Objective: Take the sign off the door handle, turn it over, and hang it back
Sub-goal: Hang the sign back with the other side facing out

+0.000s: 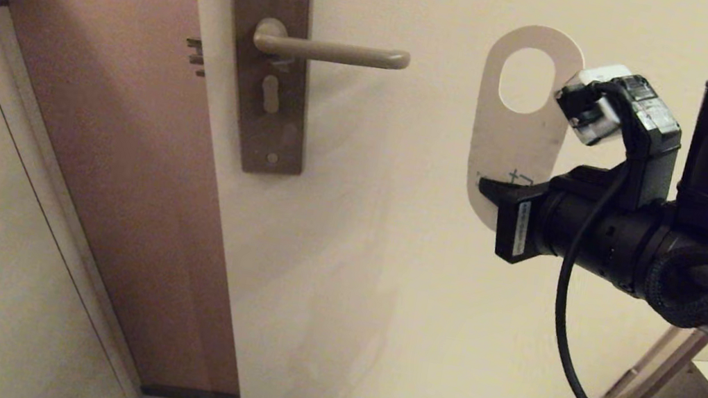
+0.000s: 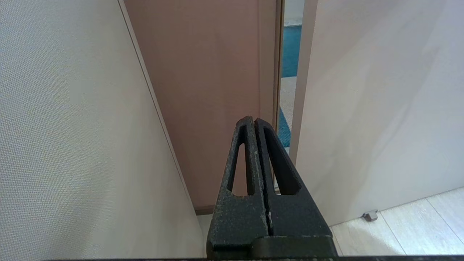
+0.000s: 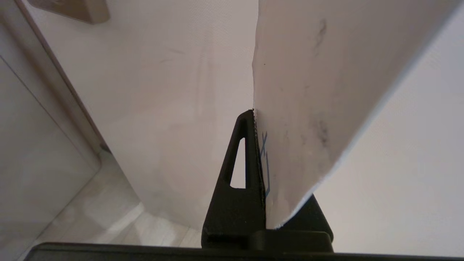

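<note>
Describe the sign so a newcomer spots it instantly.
Start at the pale door and its bronze door handle; look off the lever's free end. There the right gripper pinches the sign by its lower edge: a white rounded card with an oval hole on top.

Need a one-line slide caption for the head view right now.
Right gripper holds the sign upright beside the bare door handle.

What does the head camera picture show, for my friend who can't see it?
The right gripper holds the white sign upright by its bottom edge, off to the right of the door handle. The handle is bare, and the sign's oval hole is at the top.
</note>
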